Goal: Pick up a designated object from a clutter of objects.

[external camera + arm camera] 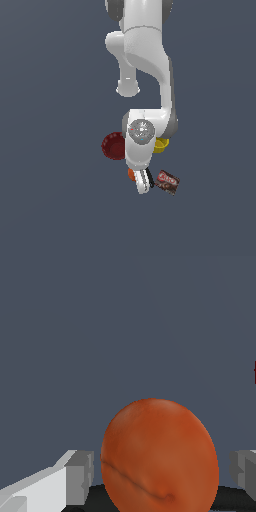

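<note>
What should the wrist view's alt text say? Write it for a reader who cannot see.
An orange ball fills the foreground between the two grey fingers of the gripper, with gaps visible on both sides. Behind it lies plain dark grey-blue ground.

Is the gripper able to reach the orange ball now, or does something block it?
Probably yes. In the wrist view the orange ball sits between the two fingers, with a gap on each side and nothing between. The gripper looks open and not yet touching it.
</note>
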Tool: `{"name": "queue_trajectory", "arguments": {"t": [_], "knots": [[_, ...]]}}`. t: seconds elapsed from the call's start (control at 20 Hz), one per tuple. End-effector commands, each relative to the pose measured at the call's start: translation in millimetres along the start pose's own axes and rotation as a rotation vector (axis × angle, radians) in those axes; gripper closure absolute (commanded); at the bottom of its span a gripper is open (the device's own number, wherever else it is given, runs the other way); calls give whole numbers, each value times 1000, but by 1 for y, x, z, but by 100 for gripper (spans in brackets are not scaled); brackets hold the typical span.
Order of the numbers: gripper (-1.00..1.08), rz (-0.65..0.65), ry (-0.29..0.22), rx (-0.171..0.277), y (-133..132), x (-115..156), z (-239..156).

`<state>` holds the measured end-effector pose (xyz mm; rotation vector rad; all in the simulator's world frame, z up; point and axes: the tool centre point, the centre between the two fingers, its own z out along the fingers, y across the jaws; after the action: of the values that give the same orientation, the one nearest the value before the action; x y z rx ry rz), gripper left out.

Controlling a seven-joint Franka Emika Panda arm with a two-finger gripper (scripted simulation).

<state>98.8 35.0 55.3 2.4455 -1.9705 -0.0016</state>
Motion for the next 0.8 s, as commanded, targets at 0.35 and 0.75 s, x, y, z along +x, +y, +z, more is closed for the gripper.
{"name": "queue_trajectory", "arguments": {"t": [0.35, 0.75], "knots": [[108, 1, 0, 1, -2, 0, 8], [108, 1, 0, 2, -2, 0, 8]]}}
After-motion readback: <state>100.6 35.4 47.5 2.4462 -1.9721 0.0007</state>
